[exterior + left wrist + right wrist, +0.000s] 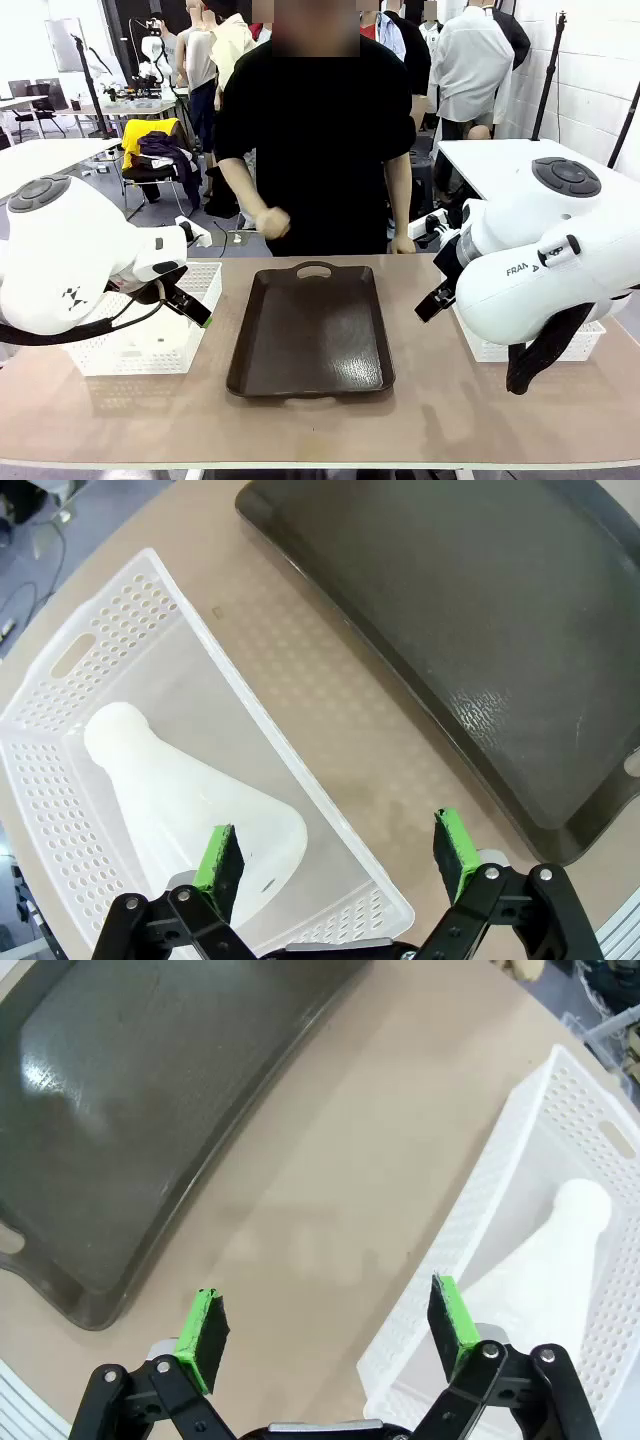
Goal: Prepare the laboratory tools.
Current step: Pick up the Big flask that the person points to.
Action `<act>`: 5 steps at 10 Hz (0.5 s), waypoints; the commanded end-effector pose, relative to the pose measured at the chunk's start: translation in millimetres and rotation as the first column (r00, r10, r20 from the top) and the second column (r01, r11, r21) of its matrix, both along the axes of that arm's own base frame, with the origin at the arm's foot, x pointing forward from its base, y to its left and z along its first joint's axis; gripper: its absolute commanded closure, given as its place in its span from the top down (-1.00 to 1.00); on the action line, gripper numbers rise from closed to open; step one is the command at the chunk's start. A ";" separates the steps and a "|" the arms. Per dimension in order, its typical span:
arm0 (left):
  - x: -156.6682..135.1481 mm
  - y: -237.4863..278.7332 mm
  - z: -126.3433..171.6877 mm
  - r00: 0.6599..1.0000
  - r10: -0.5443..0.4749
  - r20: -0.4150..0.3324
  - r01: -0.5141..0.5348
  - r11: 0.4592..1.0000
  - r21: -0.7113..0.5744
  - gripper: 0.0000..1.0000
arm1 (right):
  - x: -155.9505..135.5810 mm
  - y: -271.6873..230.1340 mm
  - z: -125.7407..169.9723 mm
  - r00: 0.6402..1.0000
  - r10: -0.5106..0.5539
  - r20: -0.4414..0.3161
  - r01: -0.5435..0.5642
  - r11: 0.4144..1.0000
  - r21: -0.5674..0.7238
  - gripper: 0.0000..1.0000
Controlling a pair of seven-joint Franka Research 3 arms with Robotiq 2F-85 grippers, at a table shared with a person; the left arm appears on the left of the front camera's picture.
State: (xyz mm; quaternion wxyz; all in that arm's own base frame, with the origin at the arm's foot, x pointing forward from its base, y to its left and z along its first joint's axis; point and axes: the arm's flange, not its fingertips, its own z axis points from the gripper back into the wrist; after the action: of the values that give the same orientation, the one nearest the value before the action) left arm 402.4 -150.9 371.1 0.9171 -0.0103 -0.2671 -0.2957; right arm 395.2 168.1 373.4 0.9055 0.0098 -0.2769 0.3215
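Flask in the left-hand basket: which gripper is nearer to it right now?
Left. The left gripper hangs open above that flask, over its base. The right gripper is across the brown tray, over the other basket's edge.

Looks down along the left gripper (338, 858), jaws spread wide, nothing between the green pads (222, 865). Hangs over the near end of a white mesh basket (120, 610): one pad lines up with the basket's inside, the other with the bare table (300, 650) just outside the rim. Shows one frosted white flask (170, 790) in the basket, lying on its side, narrow neck toward the end with the handle slot, wide base toward the gripper. Shows a dark brown tray (470, 610) beside the basket, apart from it, with a strip of table between.
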 end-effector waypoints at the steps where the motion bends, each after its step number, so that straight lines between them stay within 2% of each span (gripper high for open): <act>1: 0.0 0.0 0.0 1.000 0.000 0.000 0.000 1.000 0.000 1.00 | 0.0 0.0 0.0 1.000 0.000 0.000 0.000 1.000 0.000 1.00; 5: 0.0 0.0 0.0 1.000 0.000 0.000 0.000 1.000 0.000 1.00 | 0.0 0.0 0.0 1.000 0.000 0.000 0.000 1.000 0.000 1.00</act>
State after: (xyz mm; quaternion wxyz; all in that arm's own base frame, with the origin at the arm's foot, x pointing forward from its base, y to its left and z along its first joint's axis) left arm 402.1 -151.9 371.1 0.9167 -0.0102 -0.2671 -0.2968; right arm 395.2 168.2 373.4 0.9054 0.0095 -0.2770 0.3217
